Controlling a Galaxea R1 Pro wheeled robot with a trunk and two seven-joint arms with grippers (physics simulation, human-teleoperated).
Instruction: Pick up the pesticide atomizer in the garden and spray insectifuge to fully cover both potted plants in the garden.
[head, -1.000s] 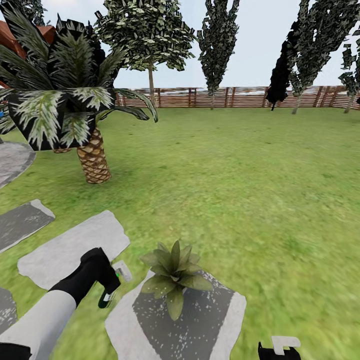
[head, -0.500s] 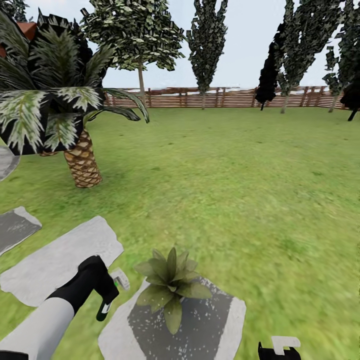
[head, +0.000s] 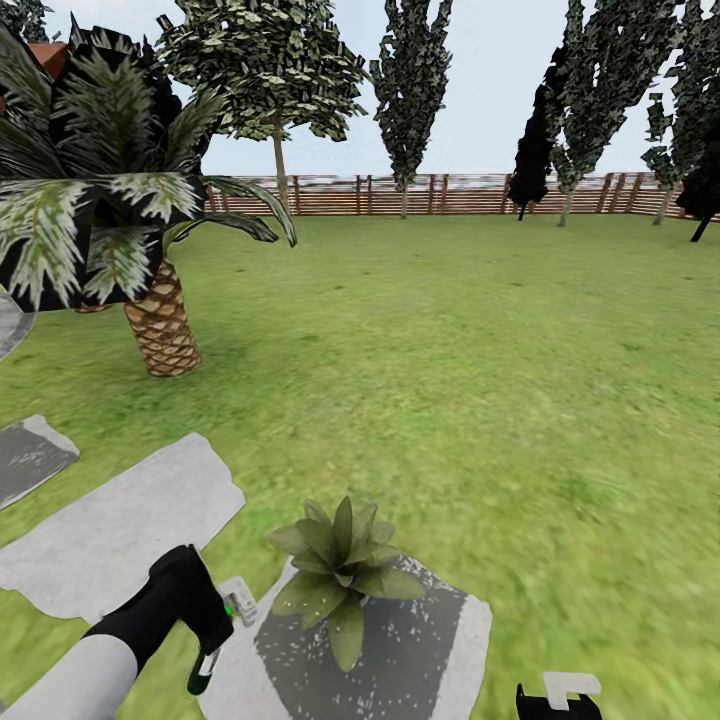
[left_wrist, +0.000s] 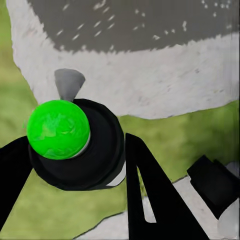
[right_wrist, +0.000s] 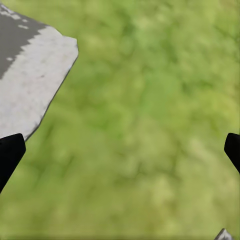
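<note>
The left gripper (left_wrist: 100, 165) is clamping the atomizer (left_wrist: 75, 145), likely light, rigid and slick, round its barrel at the plant's (head: 340, 565) eight o'clock; the right gripper (right_wrist: 120, 150) is gaping wide.

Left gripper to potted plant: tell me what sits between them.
In the head view, just a bare strip of the grey stepping stone separates the left gripper, shut on the pesticide atomizer, from the potted plant.

The right gripper (head: 557, 697) is cut off by the head view's bottom edge, so its fingers cannot be judged. The potted plant's (head: 340, 567) leaves hide its pot. The palm (head: 110, 215) runs past the left edge.
</note>
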